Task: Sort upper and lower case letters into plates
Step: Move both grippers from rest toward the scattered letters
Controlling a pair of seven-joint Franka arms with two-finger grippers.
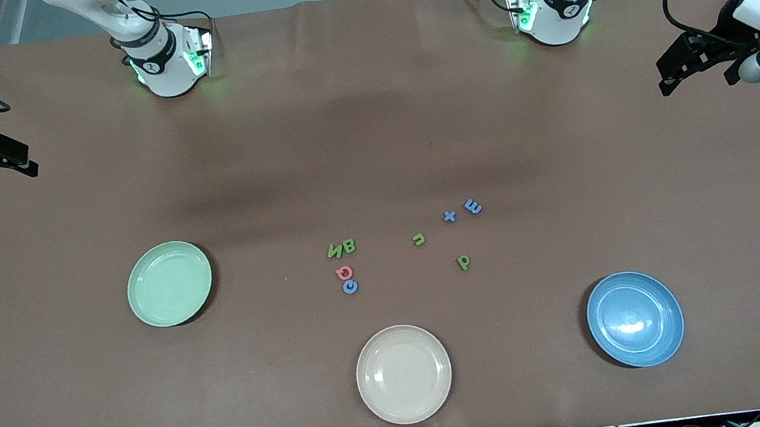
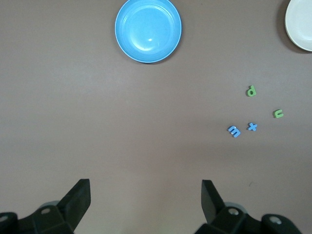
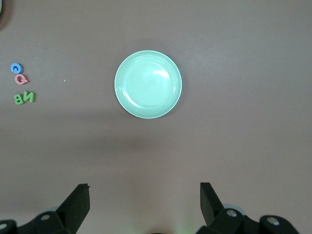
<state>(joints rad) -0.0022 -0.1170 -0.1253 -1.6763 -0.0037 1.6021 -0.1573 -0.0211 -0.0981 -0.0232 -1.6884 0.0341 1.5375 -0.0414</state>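
Both arms were held raised and waiting at the table's ends — the left gripper (image 2: 145, 195) and the right gripper (image 3: 144, 197) each with fingers spread wide, nothing between them. The mint green plate (image 1: 170, 283), the blue plate (image 1: 635, 319) and the cream plate (image 1: 404, 374) were empty. The letters (image 1: 342, 249) lay scattered on the table between the mint and blue plates.

Brown matte table (image 1: 370, 135), grey floor along its top edge, soft shadow mid-table.
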